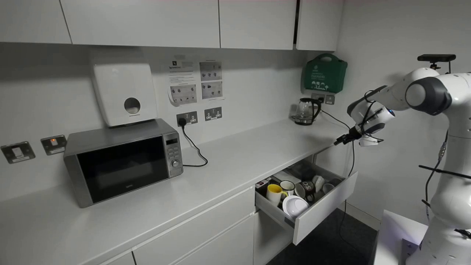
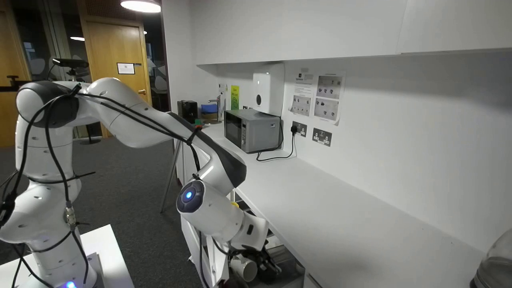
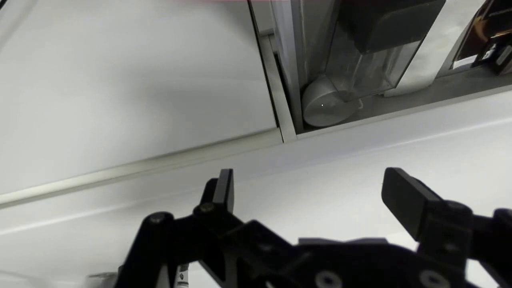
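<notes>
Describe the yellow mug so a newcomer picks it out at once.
The long white counter carries a microwave; below the counter, a drawer stands open. Along the drawer's side nearer the microwave, next to a round white dish, stands the yellow mug. Its bright colour sets it apart from the white mug right beside it.

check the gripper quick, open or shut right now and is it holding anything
Robotiq gripper: open, jaws wide apart, holding nothing.
</notes>
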Action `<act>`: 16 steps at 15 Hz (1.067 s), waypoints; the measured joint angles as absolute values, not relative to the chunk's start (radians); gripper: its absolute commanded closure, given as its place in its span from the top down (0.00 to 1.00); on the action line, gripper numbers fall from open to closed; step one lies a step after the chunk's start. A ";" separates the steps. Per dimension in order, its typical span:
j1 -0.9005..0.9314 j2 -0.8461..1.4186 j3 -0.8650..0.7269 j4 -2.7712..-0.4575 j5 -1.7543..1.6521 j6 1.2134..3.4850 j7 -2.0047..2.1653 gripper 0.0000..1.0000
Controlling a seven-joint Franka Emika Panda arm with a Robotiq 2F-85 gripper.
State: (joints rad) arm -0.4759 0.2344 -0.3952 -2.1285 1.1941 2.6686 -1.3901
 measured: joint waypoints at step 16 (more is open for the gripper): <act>-0.418 -0.181 -0.372 -2.521 0.750 2.753 -1.294 1.00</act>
State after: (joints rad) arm -0.4183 -0.1808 -0.3724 -2.5207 0.7503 2.7530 -1.2944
